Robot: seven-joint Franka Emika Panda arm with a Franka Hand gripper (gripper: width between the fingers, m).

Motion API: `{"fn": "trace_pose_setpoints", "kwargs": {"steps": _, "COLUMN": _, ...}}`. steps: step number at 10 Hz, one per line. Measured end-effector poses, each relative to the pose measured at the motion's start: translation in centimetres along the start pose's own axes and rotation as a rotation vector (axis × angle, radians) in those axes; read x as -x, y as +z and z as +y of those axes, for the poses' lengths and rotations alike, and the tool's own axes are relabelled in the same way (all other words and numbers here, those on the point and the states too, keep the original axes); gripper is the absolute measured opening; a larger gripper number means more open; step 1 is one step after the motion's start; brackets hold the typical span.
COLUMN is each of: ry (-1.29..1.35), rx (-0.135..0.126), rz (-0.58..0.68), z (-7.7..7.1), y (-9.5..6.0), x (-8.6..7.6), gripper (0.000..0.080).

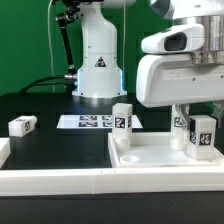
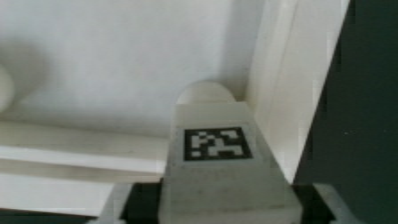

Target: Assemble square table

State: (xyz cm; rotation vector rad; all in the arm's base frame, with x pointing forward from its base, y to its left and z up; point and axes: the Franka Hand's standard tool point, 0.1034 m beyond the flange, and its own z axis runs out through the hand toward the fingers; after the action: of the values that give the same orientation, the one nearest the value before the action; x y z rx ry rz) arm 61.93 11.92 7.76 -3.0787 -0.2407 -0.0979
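Observation:
In the wrist view a white table leg (image 2: 217, 150) with a black-and-white tag stands upright on the white tabletop (image 2: 107, 50), close to its raised rim. My gripper (image 2: 222, 205) straddles this leg, a finger (image 2: 139, 205) tight on either side with only dark strips between. In the exterior view the hand hangs low over the right end of the tabletop (image 1: 150, 157), gripper (image 1: 190, 118) down among two upright tagged legs (image 1: 203, 132) (image 1: 181, 125). A third leg (image 1: 122, 119) stands at the tabletop's far left corner. Another leg (image 1: 22, 125) lies on the black table.
The arm's white base (image 1: 95, 65) rises at the back, with the marker board (image 1: 88, 122) flat in front of it. A long white border wall (image 1: 60, 182) runs along the front edge and turns up at the exterior view's left.

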Motion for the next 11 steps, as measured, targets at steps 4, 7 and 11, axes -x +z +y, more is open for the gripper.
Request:
{"fn": "trace_pose_setpoints", "kwargs": {"steps": 4, "ry": 0.302, "rx": -0.001, "rz": 0.001, "z": 0.26, "y": -0.03, "x": -0.03, "gripper": 0.0291}}
{"fn": "trace_pose_setpoints", "kwargs": {"steps": 7, "ry": 0.667, "rx": 0.0, "rz": 0.001, "z": 0.11, "y": 0.08, "x": 0.01, "gripper": 0.0291}}
{"fn": "trace_pose_setpoints", "kwargs": {"steps": 11, "ry": 1.078, "rx": 0.005, "rz": -0.002, "z": 0.12, "y": 0.14, "x": 0.05, "gripper": 0.0291}}
